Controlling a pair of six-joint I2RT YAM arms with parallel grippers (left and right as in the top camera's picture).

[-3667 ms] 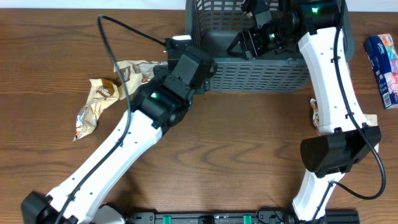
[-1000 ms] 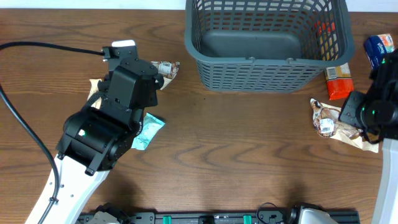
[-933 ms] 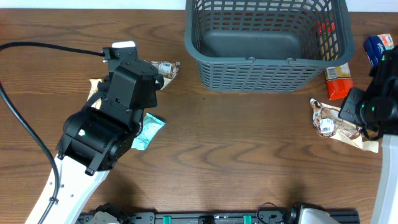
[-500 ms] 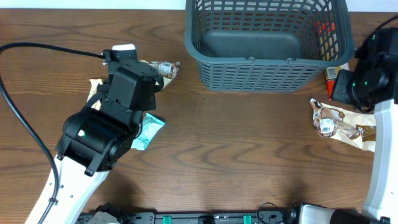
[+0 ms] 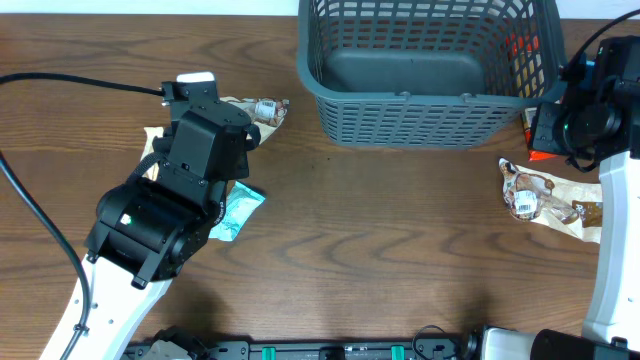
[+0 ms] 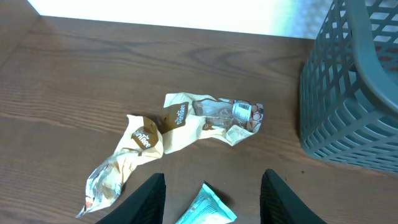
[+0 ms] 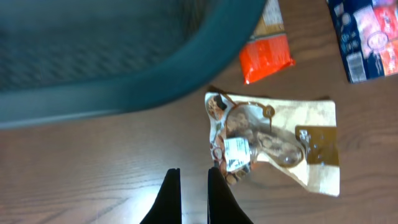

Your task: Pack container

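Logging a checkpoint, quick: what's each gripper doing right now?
Left gripper: open, holding nothing; a teal packet lies just below it, ungripped.
Right gripper: closed, empty.

Left arm [image 5: 150, 225]: withdrawn from the near left corner of the container [image 5: 420, 125] toward 8 o'clock; now set over the packets at the counter's 9 o'clock side.
Right arm [image 5: 595, 100]: taken out from over the container to the 3 o'clock edge, then brought toward 12 o'clock in the last second, to just beside the container's right end.
Container: interior uncovered by both arms.
Cream packet [image 5: 545, 195]: half covered by the right arm a second ago, now laid bare.
Orange packet [image 7: 267, 56]: clear a second ago in the overhead view, now partly covered by the right arm.
Blue packet [image 7: 367, 37]: now almost wholly covered overhead by the right arm.
Teal packet [image 5: 235, 205]: its spot was covered by the left arm at first, now exposed.
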